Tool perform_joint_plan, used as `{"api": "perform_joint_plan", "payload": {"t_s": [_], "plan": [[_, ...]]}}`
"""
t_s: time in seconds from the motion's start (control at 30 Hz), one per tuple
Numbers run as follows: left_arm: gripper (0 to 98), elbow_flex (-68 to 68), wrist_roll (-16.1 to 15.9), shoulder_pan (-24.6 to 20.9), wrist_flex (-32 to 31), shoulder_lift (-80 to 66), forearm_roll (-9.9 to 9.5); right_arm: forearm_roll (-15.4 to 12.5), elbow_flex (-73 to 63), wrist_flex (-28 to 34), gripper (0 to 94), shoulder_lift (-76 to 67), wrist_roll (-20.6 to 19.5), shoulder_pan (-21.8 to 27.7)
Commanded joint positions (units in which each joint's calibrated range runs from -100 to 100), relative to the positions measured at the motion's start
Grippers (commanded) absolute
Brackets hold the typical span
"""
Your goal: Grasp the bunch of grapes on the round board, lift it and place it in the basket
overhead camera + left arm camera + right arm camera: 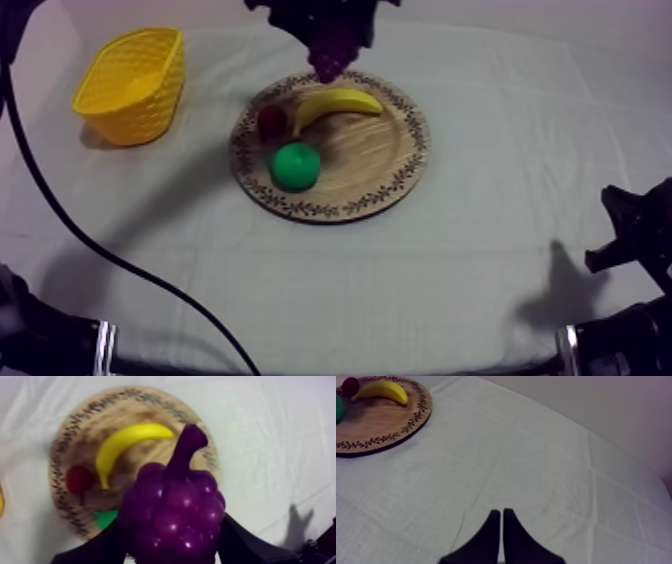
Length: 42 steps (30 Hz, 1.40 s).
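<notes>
Clasping bunch of grapes (172,513), left fingers (250,547)

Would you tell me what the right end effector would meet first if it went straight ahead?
Probably nothing: ahead of the right end effector lies bare cloth; the board sits off to one side.

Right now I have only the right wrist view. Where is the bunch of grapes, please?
Observer: The left gripper is shut on the bunch of grapes.
Operator: Is it lifted from the wooden board?
Observer: Yes, it hangs in the air above the board, touching nothing there.
Operator: And where stands the yellow basket?
Observer: It stands on the cloth to the left of the board, apart from it.
</notes>
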Motion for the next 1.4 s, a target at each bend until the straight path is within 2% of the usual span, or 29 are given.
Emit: {"api": "perform_joint_plan", "payload": {"t_s": [0.0,0.43,0.8,1.03,1.37], "plan": [[49.5,1.3,-0.5,-1.8,0.0,-0.7,-0.19,0.0,0.0,0.0,0.3,0.0,0.0,0.0],[50.9,5.2,-6.4,-15.7,-0.6,-1.3,-1.67,0.0,0.0,0.0,0.3,0.0,0.0,0.0],[51.2,8.1,-10.6,-26.9,-2.7,-1.1,-2.2,0.0,0.0,0.0,0.3,0.0,0.0,0.0],[51.4,9.1,-11.8,-30.4,-3.0,-0.8,-2.58,0.0,0.0,0.0,0.3,0.0,0.0,0.0],[52.4,10.6,-12.0,-31.4,-3.4,0.7,-2.65,0.0,0.0,0.0,0.3,0.0,0.0,0.0]]}}
